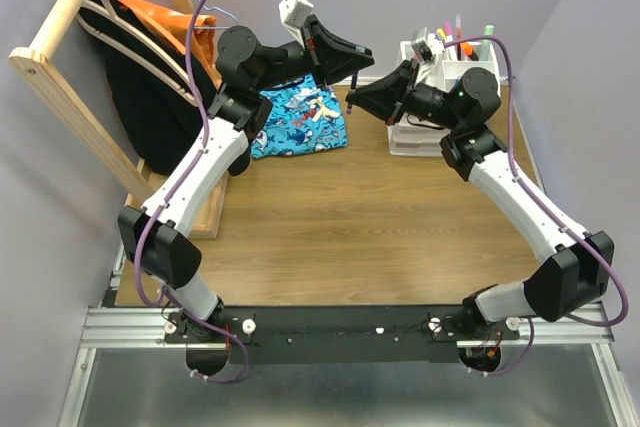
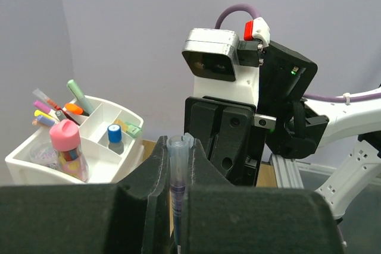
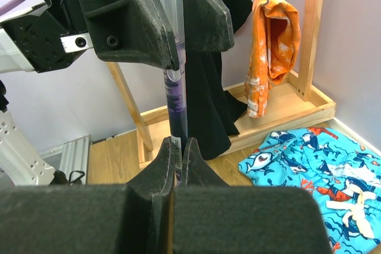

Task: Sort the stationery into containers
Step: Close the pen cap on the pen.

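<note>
A slim purple pen with a clear cap (image 2: 177, 168) hangs upright between both grippers, above the table's far middle. My left gripper (image 2: 177, 147) is shut on its cap end. My right gripper (image 3: 178, 147) is shut on its lower barrel (image 3: 176, 96), just below the left gripper (image 3: 161, 16). In the top view the pen (image 1: 352, 95) hangs from the left gripper (image 1: 352, 69) with the right gripper (image 1: 357, 102) on its lower barrel. The white organiser (image 2: 113, 171) stands at the far right (image 1: 415, 137). It holds several markers, a pink-capped jar (image 2: 66, 147) and a blue-capped jar (image 2: 114, 135).
A blue shark-patterned cloth (image 1: 300, 117) lies at the far middle of the wooden table, also in the right wrist view (image 3: 315, 171). A wooden rack (image 1: 70, 77) with a black garment (image 1: 150, 97) and an orange garment (image 3: 274, 40) stands at the far left.
</note>
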